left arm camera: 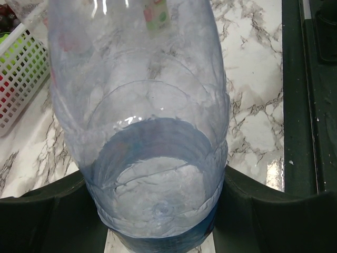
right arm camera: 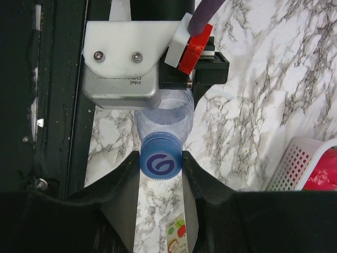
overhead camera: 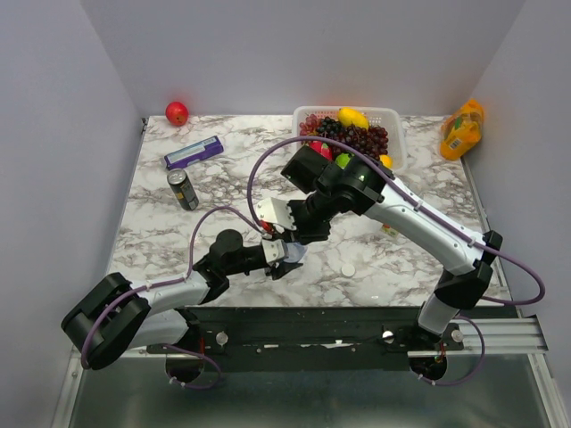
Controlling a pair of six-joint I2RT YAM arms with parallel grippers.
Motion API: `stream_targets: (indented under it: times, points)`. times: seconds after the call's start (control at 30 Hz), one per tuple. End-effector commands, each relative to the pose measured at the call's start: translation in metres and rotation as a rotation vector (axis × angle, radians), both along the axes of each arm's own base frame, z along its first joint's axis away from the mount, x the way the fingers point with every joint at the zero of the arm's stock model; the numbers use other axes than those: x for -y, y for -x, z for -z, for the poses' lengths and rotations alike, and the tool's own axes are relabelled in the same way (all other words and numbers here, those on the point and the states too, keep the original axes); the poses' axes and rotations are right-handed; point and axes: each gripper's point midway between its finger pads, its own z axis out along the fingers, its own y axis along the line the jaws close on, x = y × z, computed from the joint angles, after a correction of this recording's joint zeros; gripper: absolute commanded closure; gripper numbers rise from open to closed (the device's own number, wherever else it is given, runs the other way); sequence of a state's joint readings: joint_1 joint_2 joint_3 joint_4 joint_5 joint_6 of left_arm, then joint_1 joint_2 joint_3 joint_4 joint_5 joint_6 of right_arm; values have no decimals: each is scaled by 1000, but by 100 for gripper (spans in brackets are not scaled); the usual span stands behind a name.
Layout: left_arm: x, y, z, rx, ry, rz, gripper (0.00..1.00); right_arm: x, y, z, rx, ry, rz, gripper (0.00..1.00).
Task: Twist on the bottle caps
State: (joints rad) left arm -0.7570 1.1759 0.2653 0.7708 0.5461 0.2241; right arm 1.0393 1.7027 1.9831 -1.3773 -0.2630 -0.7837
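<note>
**Two arms meeting on one bottle near the table's front centre.** The left gripper is closed around the body of a clear, blue-labelled bottle and holds it clear of the table, its base downwards. The right gripper is opening around the blue cap, one finger on each side of the cap's rim.

**Governing relation.** The bottle stands roughly upright. Its long axis runs from the left gripper, through the neck, straight into the right gripper, so the cap's flat face looks along the right wrist's own axis. Turning the cap therefore appears to call for rolling the right wrist about that shared line while the left hand keeps the body from rotating. Any tilt between the two axes would risk cross-threading. How far the cap is seated cannot be told.

**Counts.**
- Bottles plainly seen: one. A small item under the right forearm is too hidden to name.
- Caps: two. One is the blue cap at the neck. The other is a white cap lying loose on the table to the right of both grippers, nearer the right arm.
- Other items, one each: can, apple, box, fruit basket and juice bottle.
</note>
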Motion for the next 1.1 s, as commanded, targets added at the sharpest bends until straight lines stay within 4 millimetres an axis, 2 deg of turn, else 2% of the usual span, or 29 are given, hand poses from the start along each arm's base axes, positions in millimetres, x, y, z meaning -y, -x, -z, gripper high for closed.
stream_targets:
  times: [0.0, 0.23, 0.47, 0.57, 0.63, 0.73, 0.77, 0.87, 1.07]
  points:
    - [4, -12, -26, 75, 74, -47, 100, 28, 21, 26, -117, 180, 59, 57]
    - [0, -7, -17, 39, 61, -49, 100, 31, 16, 23, -99, 187, 107, 46]
    - [0, -3, -14, 34, 56, -33, 100, 31, 12, 17, -76, 176, 132, 41]
    - [1, -3, -14, 30, 56, -32, 100, 32, 13, 14, -72, 169, 134, 34]
    - [0, -3, -13, 23, 55, -36, 100, 36, 13, 9, -63, 157, 143, 22]
    - [-2, -1, -10, 9, 56, -35, 100, 39, 14, 3, -48, 122, 148, 14]
    - [-2, 0, -10, 6, 57, -33, 100, 39, 12, -4, -31, 78, 155, 14]
    - [-2, 2, -9, -4, 63, -30, 100, 43, 16, -8, -35, 43, 147, 11]
    - [1, 4, -13, -18, 82, -20, 100, 43, 20, -10, -38, 7, 122, 11]
